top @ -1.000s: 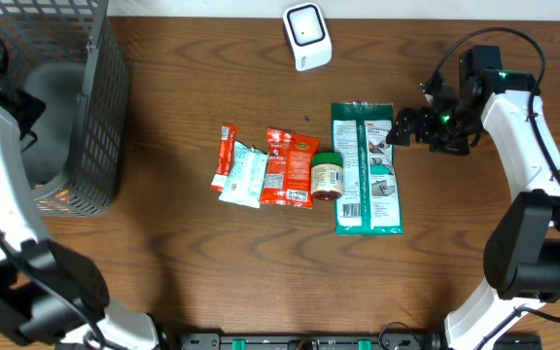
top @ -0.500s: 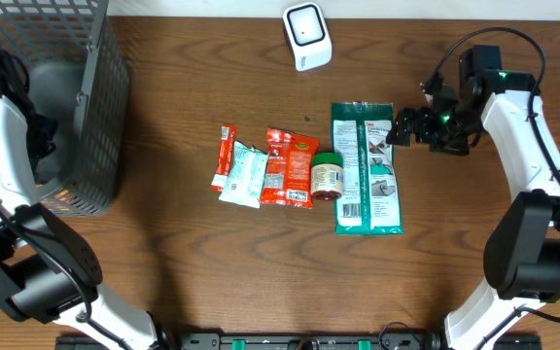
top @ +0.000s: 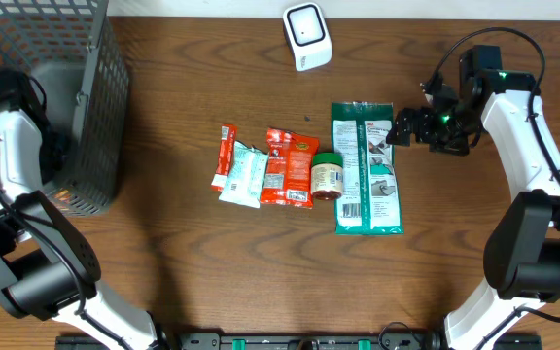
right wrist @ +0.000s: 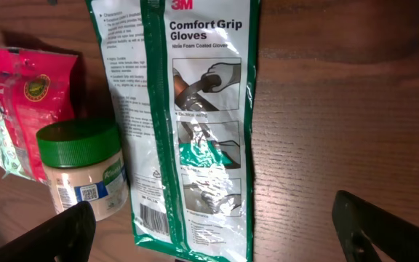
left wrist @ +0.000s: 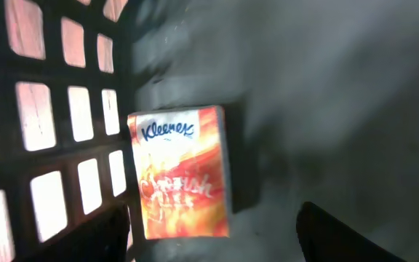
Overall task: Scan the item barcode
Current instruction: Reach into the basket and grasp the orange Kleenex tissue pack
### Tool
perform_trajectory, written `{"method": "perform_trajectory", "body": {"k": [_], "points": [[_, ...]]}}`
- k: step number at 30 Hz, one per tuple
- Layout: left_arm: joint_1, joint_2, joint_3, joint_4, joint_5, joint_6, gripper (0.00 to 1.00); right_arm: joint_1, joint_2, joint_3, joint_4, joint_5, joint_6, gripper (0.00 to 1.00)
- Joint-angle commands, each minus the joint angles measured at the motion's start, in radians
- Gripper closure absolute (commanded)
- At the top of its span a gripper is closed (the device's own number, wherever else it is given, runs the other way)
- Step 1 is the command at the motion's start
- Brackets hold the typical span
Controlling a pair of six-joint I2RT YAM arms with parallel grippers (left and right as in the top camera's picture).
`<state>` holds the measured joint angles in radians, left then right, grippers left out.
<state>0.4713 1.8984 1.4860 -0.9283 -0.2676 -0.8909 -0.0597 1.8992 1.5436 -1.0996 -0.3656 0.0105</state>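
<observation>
A white barcode scanner [top: 306, 35] stands at the table's far edge. A row of items lies mid-table: a red stick pack [top: 225, 156], a pale pouch [top: 245, 175], a red-orange packet [top: 290, 166], a green-lidded jar [top: 327, 176] and a green glove pack [top: 366, 167]. My right gripper [top: 402, 126] hovers open at the glove pack's right side. In the right wrist view the glove pack [right wrist: 195, 131], with its barcode, lies ahead of that gripper [right wrist: 228, 240]. My left gripper [left wrist: 217, 240] is open inside the basket, just short of an orange Kleenex pack [left wrist: 180, 171], holding nothing.
The grey plastic basket [top: 100, 107] fills the table's far left corner, with my left arm [top: 13, 107] reaching into it. Its slotted wall [left wrist: 64, 131] runs close beside the Kleenex pack. Bare wood lies in front of the item row.
My left arm has shifted a little to the right inside the basket. The right arm and the items on the table have not moved.
</observation>
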Motion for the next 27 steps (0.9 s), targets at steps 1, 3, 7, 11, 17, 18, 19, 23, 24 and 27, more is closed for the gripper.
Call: {"method": "perform_trajectory", "body": {"k": [1,3,7,11,17,18,19,23,24,27], "points": [[0.011,0.017,-0.05,0.033,-0.007,-0.01,0.26,0.002,0.003,0.012,0.001,0.002,-0.016,0.01],[0.015,0.019,-0.077,0.063,-0.007,-0.01,0.26,0.002,0.003,0.012,0.001,0.002,-0.016,0.01],[0.026,0.026,-0.106,0.1,-0.007,-0.009,0.26,0.002,0.003,0.012,0.001,0.002,-0.016,0.01],[0.027,0.028,-0.119,0.109,-0.006,-0.009,0.27,0.002,0.003,0.012,0.001,0.002,-0.016,0.01],[0.028,0.029,-0.142,0.112,-0.006,-0.009,0.29,0.002,0.003,0.012,0.001,0.002,-0.016,0.01],[0.028,0.03,-0.143,0.112,-0.006,-0.009,0.28,0.002,0.003,0.012,0.001,0.002,-0.016,0.01],[0.028,0.032,-0.143,0.112,-0.006,-0.009,0.29,0.002,0.003,0.012,0.001,0.002,-0.016,0.01],[0.028,0.051,-0.145,0.123,-0.006,-0.009,0.29,0.002,0.003,0.012,0.001,0.002,-0.016,0.01],[0.027,0.059,-0.145,0.127,-0.006,-0.009,0.29,0.002,0.003,0.012,0.0,0.002,-0.016,0.01],[0.027,0.067,-0.145,0.142,-0.002,-0.008,0.34,0.002,0.003,0.012,0.001,0.002,-0.016,0.01]]}}
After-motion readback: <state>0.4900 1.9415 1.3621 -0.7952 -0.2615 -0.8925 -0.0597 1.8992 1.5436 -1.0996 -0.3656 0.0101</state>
